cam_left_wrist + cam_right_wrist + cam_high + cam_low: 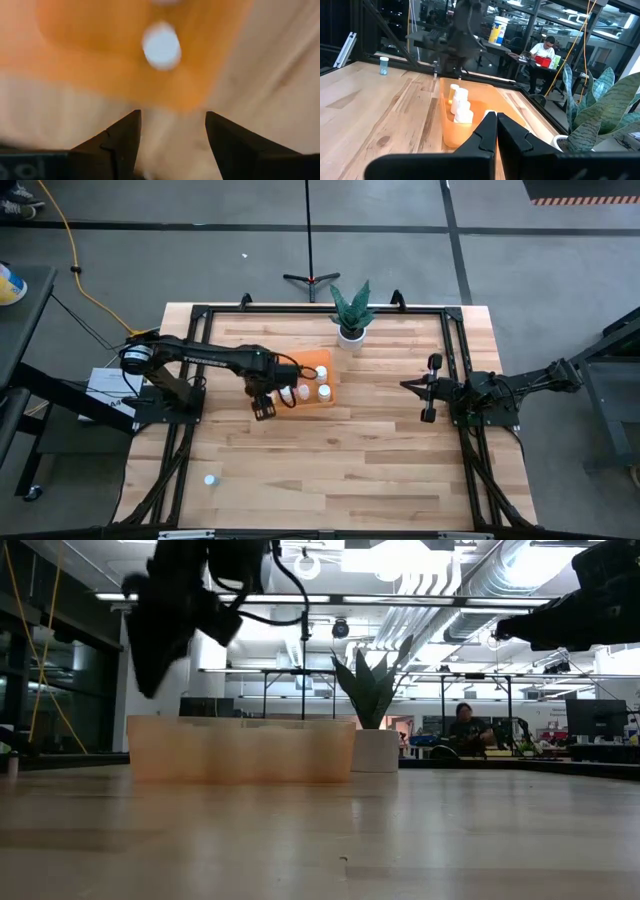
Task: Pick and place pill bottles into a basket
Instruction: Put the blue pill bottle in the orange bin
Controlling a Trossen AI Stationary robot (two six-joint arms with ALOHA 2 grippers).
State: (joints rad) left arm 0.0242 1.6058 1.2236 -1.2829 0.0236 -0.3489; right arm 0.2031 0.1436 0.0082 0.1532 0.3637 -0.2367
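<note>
The orange basket [312, 360] stands mid-table, left of centre, with several white-capped pill bottles [303, 391] upright inside it. They also show in the right wrist view [460, 106]. One more pill bottle [210, 479] stands alone near the table's near left corner. My left gripper [263, 410] hovers open and empty above the table at the basket's near left corner. Its wrist view looks down past the open fingers [172, 117] on the basket [100, 55] and one white cap [161, 45]. My right gripper [405, 385] is shut and empty at the table's right, pointing toward the basket.
A white pot with a green plant [351, 315] stands just beyond the basket's far right corner. A black frame [300, 310] runs along the table's edges. A person [463, 725] sits in the room beyond. Bare wood lies between the basket and my right gripper.
</note>
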